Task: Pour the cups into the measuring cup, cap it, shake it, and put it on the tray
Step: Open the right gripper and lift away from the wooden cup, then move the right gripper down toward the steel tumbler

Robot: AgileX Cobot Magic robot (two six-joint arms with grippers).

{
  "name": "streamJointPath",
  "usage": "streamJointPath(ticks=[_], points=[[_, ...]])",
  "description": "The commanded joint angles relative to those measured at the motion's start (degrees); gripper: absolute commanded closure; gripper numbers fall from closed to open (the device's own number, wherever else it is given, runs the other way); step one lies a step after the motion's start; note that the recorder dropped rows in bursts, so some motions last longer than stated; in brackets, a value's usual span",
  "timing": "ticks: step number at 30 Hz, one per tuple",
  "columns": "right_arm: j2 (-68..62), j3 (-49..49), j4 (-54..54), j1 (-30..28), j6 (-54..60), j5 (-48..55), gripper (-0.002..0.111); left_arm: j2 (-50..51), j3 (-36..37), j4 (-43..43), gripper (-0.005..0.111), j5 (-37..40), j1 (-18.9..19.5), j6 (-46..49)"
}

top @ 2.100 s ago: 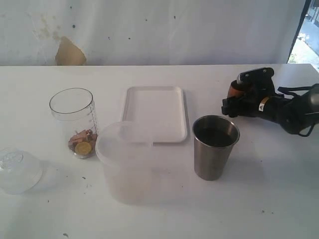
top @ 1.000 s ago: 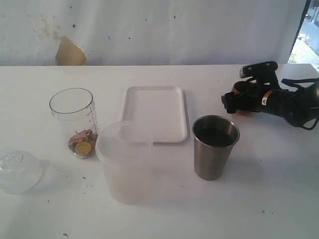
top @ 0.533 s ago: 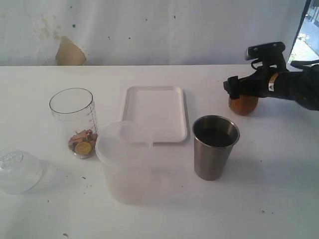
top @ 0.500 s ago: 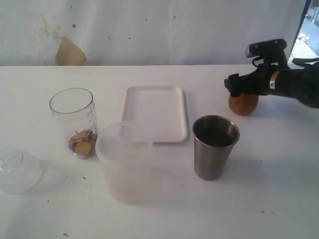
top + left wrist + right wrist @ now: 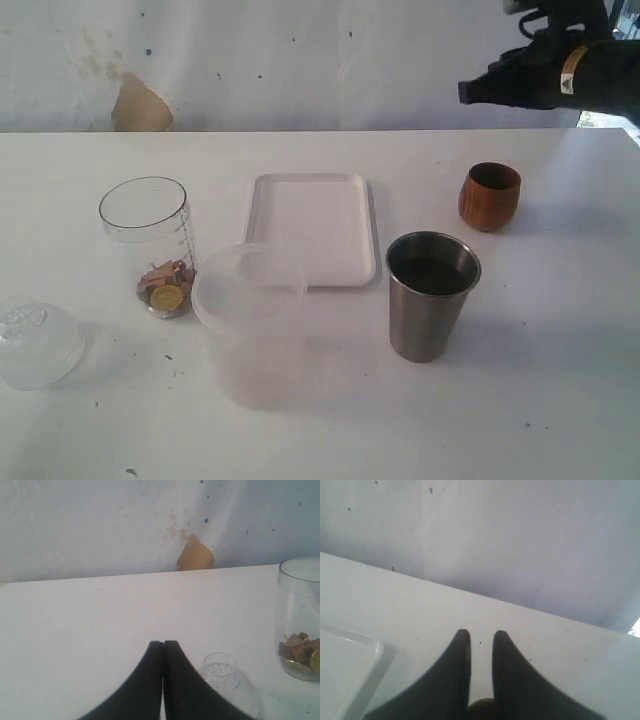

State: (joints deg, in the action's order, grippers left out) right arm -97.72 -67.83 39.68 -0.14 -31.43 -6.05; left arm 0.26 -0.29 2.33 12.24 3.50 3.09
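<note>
Nearest, the left gripper (image 5: 163,646) is being held well above the white table (image 5: 560,400), its jaws pressed together on nothing. Just beyond it the clear plastic dome-shaped cap with a round knob (image 5: 36,345) is lying off the measuring cup. Beside the cap, at the near middle, a wide frosted plastic tub with a flat lid (image 5: 250,335) is standing. To the right of the tub, the tapered stainless-steel tumbler (image 5: 432,295) is standing upright and ungripped; its inside is showing dark, and whether it is filled cannot be told.

Further back on the left, the tall clear measuring cup with printed markings (image 5: 148,245) is standing open, with brown pieces and a gold disc lying at its bottom. The flat white rectangular tray (image 5: 312,228) is lying bare behind the tub. On the far right the rounded brown cup (image 5: 489,196) is standing upright, released. Above it, the right gripper (image 5: 478,90) is being held in the air, its jaws set narrowly apart and empty.

The pouring step is judged to be in hand. Next, the steel tumbler is likely to be wanted: the right jaws are to be widened, lowered around its wall, and the tumbler carried past the tub to the measuring cup.
</note>
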Motion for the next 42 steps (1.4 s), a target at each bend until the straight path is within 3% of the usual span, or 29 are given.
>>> streamJointPath(ticks=[1, 6, 13, 17, 20, 25, 27, 33, 42], points=[[5.5, 0.3, 0.2, 1.4, -0.9, 7.0, 0.108, -0.3, 0.3, -0.4, 0.106, -0.6, -0.2, 0.0], [14.6, 3.0, -2.6, 3.4, -1.3, 12.8, 0.108, -0.3, 0.3, -0.4, 0.106, -0.6, -0.2, 0.0], [24.5, 19.3, -4.1, 4.8, -3.1, 0.8, 0.108, -0.3, 0.3, -0.4, 0.106, -0.6, -0.2, 0.0], [28.8, 21.3, -4.1, 5.3, -8.0, 2.6, 0.104, -0.3, 0.3, -0.4, 0.106, -0.6, -0.2, 0.0], [32.7, 22.3, -3.8, 7.1, -8.3, 3.2, 0.082, -0.3, 0.3, -0.4, 0.106, -0.6, -0.2, 0.0], [37.7, 22.7, -3.9, 10.8, -9.0, 9.4, 0.017, -0.3, 0.3, -0.4, 0.106, -0.6, -0.2, 0.0], [38.4, 23.7, -3.9, 13.3, -8.7, 12.6, 0.007, -0.3, 0.3, -0.4, 0.106, -0.6, -0.2, 0.0], [38.5, 28.1, -3.9, 23.5, -6.1, 7.3, 0.01, -0.3, 0.3, -0.4, 0.106, -0.6, -0.2, 0.0], [39.9, 28.6, -3.7, 24.1, -2.2, 12.0, 0.011, -0.3, 0.3, -0.4, 0.106, -0.6, -0.2, 0.0]])
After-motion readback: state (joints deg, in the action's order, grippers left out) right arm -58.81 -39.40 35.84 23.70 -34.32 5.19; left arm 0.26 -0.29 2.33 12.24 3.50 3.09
